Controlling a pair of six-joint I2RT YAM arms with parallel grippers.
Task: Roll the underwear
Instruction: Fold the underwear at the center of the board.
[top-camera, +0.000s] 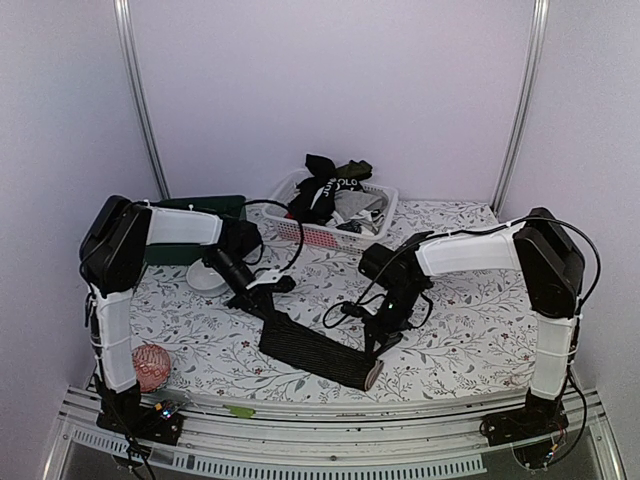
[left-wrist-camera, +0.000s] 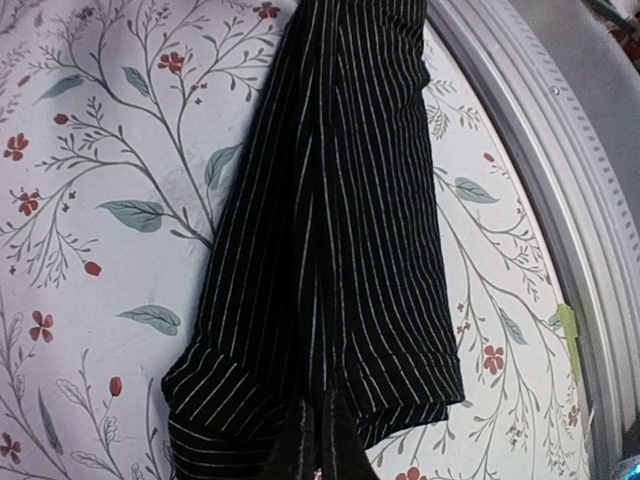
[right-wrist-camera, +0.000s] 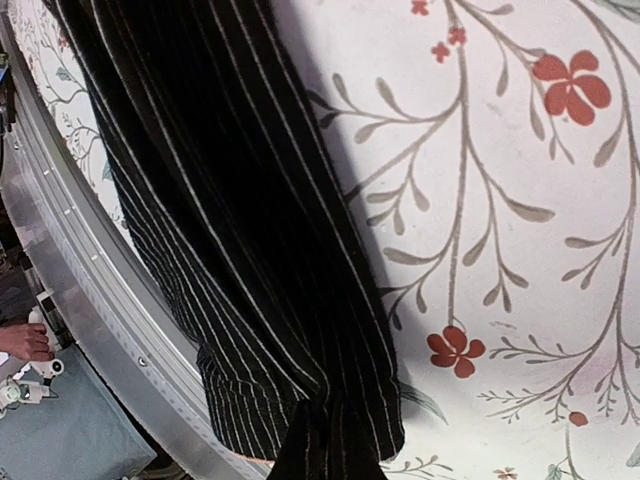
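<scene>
A black pinstriped underwear (top-camera: 315, 350) lies folded into a long band on the floral table, running from middle left toward the front edge. My left gripper (top-camera: 268, 303) is shut on its left end; the cloth (left-wrist-camera: 330, 230) bunches up between the fingers at the bottom of the left wrist view. My right gripper (top-camera: 377, 345) is shut on its right end, near the front edge; the cloth (right-wrist-camera: 250, 250) is pinched at the bottom of the right wrist view. More underwear (top-camera: 335, 190), black, white and grey, is heaped in the basket.
A white lattice basket (top-camera: 300, 232) stands at the back centre. A dark green box (top-camera: 200, 208) and a white bowl (top-camera: 205, 278) sit at the back left. A pink yarn ball (top-camera: 152, 366) lies front left. The metal rail (top-camera: 350, 415) borders the front edge.
</scene>
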